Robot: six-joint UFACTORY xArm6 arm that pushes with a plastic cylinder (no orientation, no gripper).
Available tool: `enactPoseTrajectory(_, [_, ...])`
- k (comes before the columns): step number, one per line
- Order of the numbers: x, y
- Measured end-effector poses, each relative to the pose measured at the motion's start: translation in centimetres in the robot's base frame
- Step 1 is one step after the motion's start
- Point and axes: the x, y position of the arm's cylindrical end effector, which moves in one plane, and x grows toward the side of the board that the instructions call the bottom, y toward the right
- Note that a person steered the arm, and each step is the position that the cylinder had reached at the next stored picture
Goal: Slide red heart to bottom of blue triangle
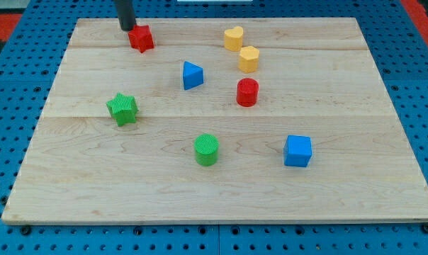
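My tip [127, 28] touches the upper left side of the red heart [141, 38] near the wooden board's [341, 198] top edge; a bare rod, it grips nothing. The blue triangle [192, 75] lies toward the view's lower right of the heart, apart from it. The red cylinder [247, 93] sits right of the triangle, the green cylinder [206, 149] well below it, and the green star [122, 108] to the left.

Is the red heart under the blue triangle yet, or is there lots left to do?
Not yet. Nothing looks finished: the red heart sits near the view's top left, well above and left of the blue triangle. In hand: my tip is right at the heart's upper-left side, seemingly touching. Left to do: slide the heart down, probably past the triangle's left side, into the bare spot below it, above the green cylinder.
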Motion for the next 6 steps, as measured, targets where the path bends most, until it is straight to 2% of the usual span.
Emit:
enactPoseTrajectory(1, [2.2,13.7])
enactPoseTrajectory(3, [2.7,7.9])
enactPoseTrajectory(4, [6.3,4.2])
enactPoseTrajectory(5, [10.1,5.2])
enactPoseTrajectory(6, [16.3,5.5])
